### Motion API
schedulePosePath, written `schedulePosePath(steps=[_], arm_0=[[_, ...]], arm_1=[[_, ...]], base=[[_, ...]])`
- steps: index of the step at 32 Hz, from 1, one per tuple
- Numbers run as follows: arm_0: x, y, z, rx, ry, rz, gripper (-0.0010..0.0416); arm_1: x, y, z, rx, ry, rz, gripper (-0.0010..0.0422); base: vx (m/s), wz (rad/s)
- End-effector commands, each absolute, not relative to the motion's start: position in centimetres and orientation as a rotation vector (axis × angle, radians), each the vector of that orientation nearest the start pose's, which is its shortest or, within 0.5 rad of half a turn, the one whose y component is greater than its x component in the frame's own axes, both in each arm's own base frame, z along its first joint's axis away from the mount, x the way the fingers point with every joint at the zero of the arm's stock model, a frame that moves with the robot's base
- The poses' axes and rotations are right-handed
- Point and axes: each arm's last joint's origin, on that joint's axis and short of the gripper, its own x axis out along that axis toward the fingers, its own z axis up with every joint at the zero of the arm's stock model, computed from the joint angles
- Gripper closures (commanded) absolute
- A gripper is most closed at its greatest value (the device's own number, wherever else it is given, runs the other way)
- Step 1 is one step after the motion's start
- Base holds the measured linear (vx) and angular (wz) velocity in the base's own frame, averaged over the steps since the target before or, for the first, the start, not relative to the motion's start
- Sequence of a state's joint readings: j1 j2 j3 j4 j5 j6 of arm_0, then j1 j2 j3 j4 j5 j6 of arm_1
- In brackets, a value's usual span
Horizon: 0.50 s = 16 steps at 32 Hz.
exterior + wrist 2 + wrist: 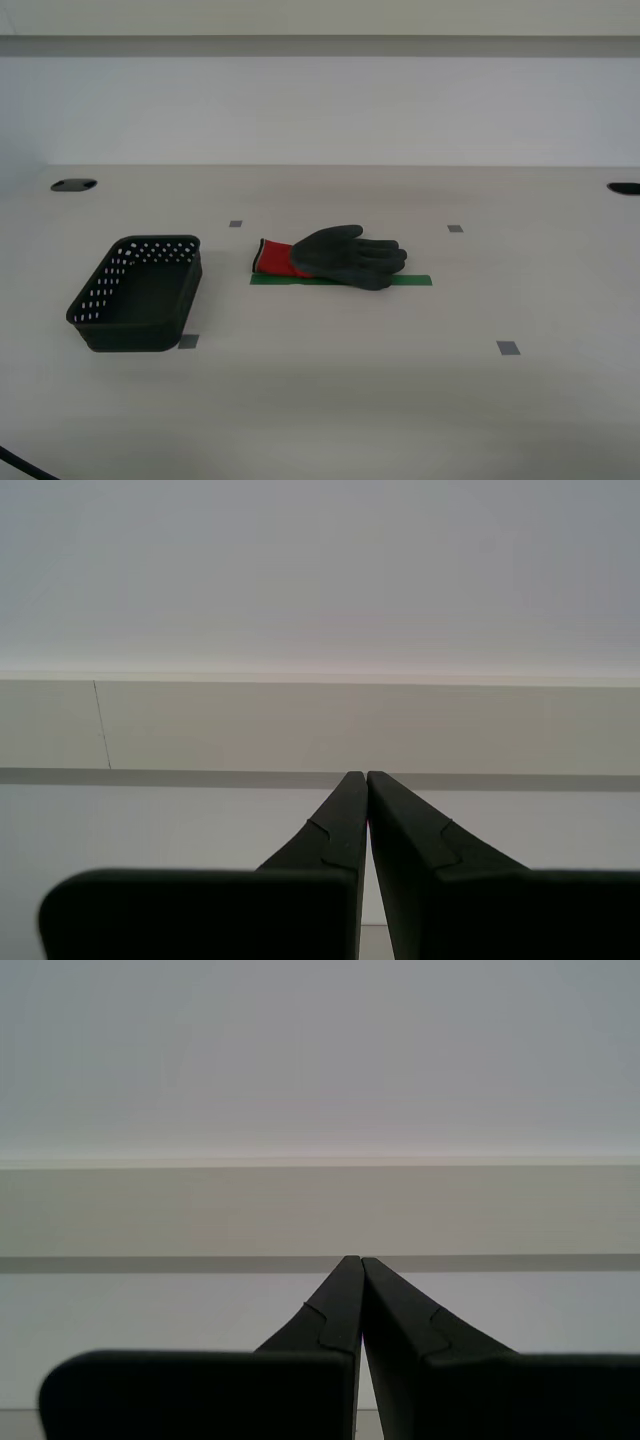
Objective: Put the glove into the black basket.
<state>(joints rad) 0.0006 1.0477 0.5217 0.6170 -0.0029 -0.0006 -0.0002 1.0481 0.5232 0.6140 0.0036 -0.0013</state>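
**Glove waiting beside basket, both grippers clenched and raised**

Taken from the exterior view's left, the basket [137,294] is seen first: open side up, nothing visible inside, set on the desk [400,400] with a grey marker at its near corner. To the right of it, apart but near, the glove [335,256] lies flat along a green tape strip [415,280], its red cuff turned toward the basket and its dark fingers pointing away.

No arm is seen in the exterior view. In each wrist view only a wall is faced: my first gripper [360,1265] is clenched on nothing, tips together, and my second gripper [366,778] likewise.

The reach is judged to be the step in hand. It is best done with the jaws opened before descent and the glove taken across the thick palm or cuff, so that it is lifted whole rather than dragged.

Open room is plentiful: bare desk is seen around the glove on all sides. The basket's near wall must be cleared, so the glove should be carried above the rim and released over the middle.
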Motion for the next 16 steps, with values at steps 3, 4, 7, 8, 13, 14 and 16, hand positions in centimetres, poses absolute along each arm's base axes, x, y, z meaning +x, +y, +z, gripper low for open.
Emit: schedulePosePath(steps=[3, 4, 7, 8, 13, 14, 16], arm_0=[[22.65, 0.00, 27.04, 0.000, -0.094, 0.002, 0.0405], [22.65, 0.00, 27.04, 0.000, -0.094, 0.002, 0.0405], [22.65, 0.01, 27.03, 0.000, -0.094, 0.003, 0.0405], [22.65, 0.01, 27.04, 0.000, -0.094, 0.003, 0.0405], [22.65, 0.01, 27.03, 0.000, -0.094, 0.003, 0.0405], [22.65, 0.00, 27.04, 0.000, -0.094, 0.002, 0.0405], [22.65, 0.00, 27.04, 0.000, -0.094, 0.002, 0.0405]], arm_1=[[22.65, -0.03, 27.02, -0.003, -0.091, -0.006, 0.0412], [22.65, -0.03, 27.02, -0.003, -0.091, -0.006, 0.0412], [22.65, -0.03, 27.02, -0.003, -0.091, -0.006, 0.0412], [22.65, -0.03, 27.02, -0.003, -0.091, -0.007, 0.0412], [22.65, -0.03, 27.02, -0.003, -0.091, -0.006, 0.0412], [22.65, -0.03, 27.02, -0.003, -0.091, -0.006, 0.0412], [22.65, -0.03, 27.01, -0.003, -0.090, -0.007, 0.0412]], base=[[0.000, 0.000], [0.000, 0.000], [0.000, 0.000], [0.000, 0.000], [0.000, 0.000], [0.000, 0.000], [0.000, 0.000]])
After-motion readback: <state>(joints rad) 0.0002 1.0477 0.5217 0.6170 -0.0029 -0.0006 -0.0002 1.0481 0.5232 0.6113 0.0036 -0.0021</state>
